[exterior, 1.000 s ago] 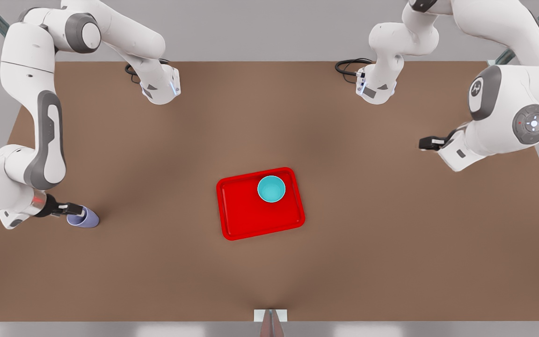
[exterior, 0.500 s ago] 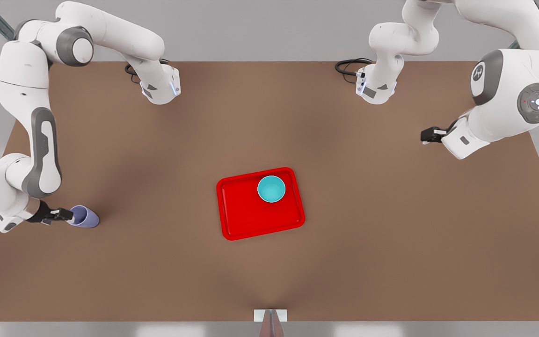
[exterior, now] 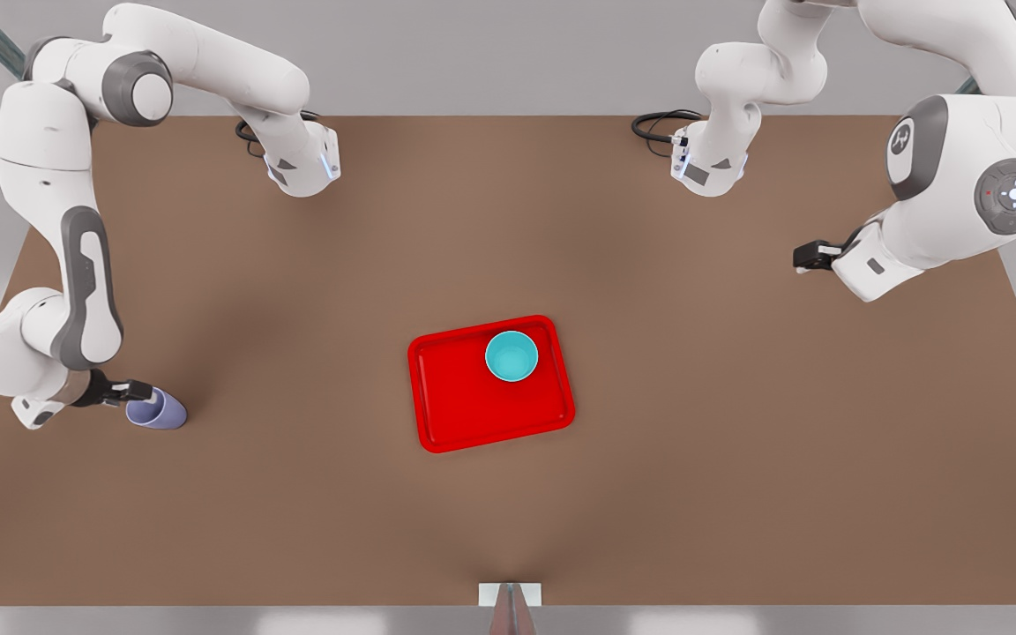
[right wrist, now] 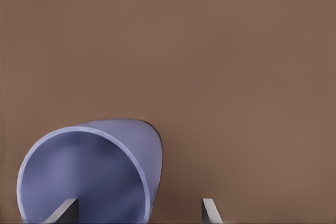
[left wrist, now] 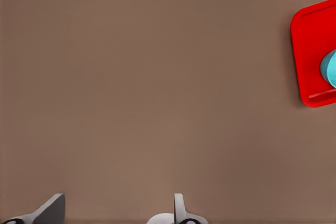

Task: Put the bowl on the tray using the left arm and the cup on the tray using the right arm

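Brown and bare, your counter (exterior: pixel 737 494) carries one red tray (exterior: pixel 473 410) at its middle, one teal bowl (exterior: pixel 511 356) upright on the tray's far corner, and one lavender cup (exterior: pixel 160 411) standing upright near the edge at the front view's left. Since half a second ago, your right gripper (exterior: pixel 139 389) has moved toward the cup; its fingers (right wrist: pixel 209 209) are spread wide, one inside the cup's mouth. Your left gripper (exterior: pixel 799 257) waits near the opposite edge, fingers (left wrist: pixel 179 208) wide and empty. Nothing blocks the path to the tray.
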You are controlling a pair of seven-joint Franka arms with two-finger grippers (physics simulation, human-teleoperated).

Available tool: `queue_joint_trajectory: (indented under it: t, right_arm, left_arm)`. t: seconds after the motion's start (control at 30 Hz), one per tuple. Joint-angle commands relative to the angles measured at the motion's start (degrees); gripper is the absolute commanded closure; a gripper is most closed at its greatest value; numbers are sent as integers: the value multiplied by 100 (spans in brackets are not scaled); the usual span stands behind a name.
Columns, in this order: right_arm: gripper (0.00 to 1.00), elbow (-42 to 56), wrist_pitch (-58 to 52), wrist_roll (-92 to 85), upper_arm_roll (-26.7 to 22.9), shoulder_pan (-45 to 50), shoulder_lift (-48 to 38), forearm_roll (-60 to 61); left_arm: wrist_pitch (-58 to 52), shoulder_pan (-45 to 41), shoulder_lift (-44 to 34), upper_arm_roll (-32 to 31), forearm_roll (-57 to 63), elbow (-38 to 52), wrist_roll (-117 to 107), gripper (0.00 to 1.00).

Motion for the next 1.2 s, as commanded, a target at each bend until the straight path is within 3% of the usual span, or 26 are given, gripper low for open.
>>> queue_joint_trajectory:
  t: [0.0, 0.07, 0.13, 0.23, 0.9, 1.17]
  right_arm:
    - [39, -1, -1, -11, 0, 10, -18, 0]
    - [53, -36, -18, 7, 9, 28, 0, 0]
    - [57, -106, -18, 16, 9, 28, 8, 0]
    - [76, -150, -18, 42, 9, 28, 17, 0]
    - [79, 78, -27, 235, 44, 203, -62, -26]
    - [79, 658, -1415, 1808, 79, 915, -396, -395]
  left_arm:
    - [0, -7, 0, 0, 1, 0, 0, 0]
    - [0, -7, 0, 0, 1, 0, 0, 0]
    - [0, -7, 0, 0, 1, 0, 0, 0]
    - [0, -7, 0, 0, 1, 0, 0, 0]
    - [-26, -7, 35, 35, 27, 9, 0, 0]
    - [-26, -7, 35, 35, 45, 70, 26, 0]
